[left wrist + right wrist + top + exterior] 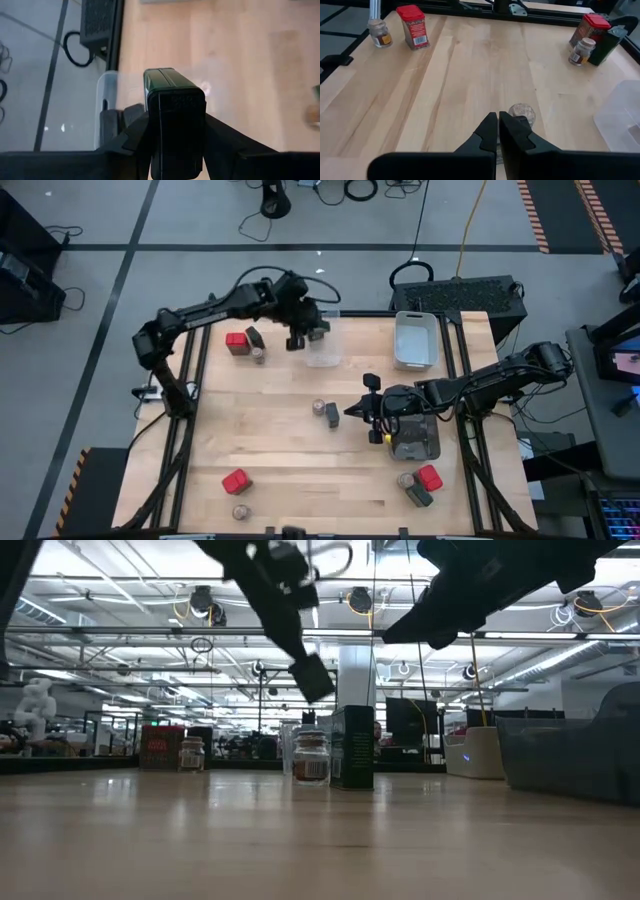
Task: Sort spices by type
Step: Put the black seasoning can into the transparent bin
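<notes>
My left gripper point(305, 336) is shut on a dark boxy tin point(175, 120) and hovers over a clear bin point(322, 352) at the table's far middle; the low view shows the tin point(315, 678) high in the air. My right gripper point(498, 125) is shut and is held high over mid-table, its tips short of a tan-topped jar point(521, 114). That jar point(318, 408) stands beside a dark tin point(332, 415). More spices stand in three groups: far left with a red tin point(236, 343), near left with a red tin point(236, 480), and near right with a red tin point(429, 476). My left gripper pinches the dark tin between its two fingers point(135, 135) by its two opposite side faces point(152, 125). The fingers come from above, pointing down, and lie along the tin's length. The tin is lifted clear, its free end point(160, 79) hanging tilted above the clear bin point(107, 95).
A white bin point(415, 340) sits at the far right and a dark bin point(413, 437) lies under my right arm. Jars stand at the near left point(240, 512), near right point(406, 479) and far left point(259, 355). Bare wood spans the middle left.
</notes>
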{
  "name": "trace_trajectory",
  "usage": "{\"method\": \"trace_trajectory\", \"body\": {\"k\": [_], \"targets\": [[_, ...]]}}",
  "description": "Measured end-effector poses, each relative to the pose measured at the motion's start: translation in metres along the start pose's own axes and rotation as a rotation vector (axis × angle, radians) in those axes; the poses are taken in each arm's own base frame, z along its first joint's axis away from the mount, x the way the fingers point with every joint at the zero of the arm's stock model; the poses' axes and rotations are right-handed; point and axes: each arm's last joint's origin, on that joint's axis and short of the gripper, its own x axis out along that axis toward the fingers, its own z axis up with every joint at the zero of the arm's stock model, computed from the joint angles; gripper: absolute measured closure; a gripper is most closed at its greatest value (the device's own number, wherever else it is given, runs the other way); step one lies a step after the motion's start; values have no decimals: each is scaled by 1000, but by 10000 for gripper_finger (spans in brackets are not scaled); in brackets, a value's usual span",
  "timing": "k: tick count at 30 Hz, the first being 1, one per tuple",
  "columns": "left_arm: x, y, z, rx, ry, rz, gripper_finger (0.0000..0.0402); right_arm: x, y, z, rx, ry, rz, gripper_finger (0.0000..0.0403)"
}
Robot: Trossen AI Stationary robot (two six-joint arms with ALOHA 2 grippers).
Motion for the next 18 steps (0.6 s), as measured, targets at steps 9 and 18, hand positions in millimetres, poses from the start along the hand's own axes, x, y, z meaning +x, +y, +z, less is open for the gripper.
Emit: {"method": "trace_trajectory", "body": {"k": [9,18], "targets": [[48,15,-21,-66,44,-130,262,0,0,-3,-12,35,-3,403],[63,14,-25,-45,69,-145,262,1,-6,-5,-13,53,-25,403]]}}
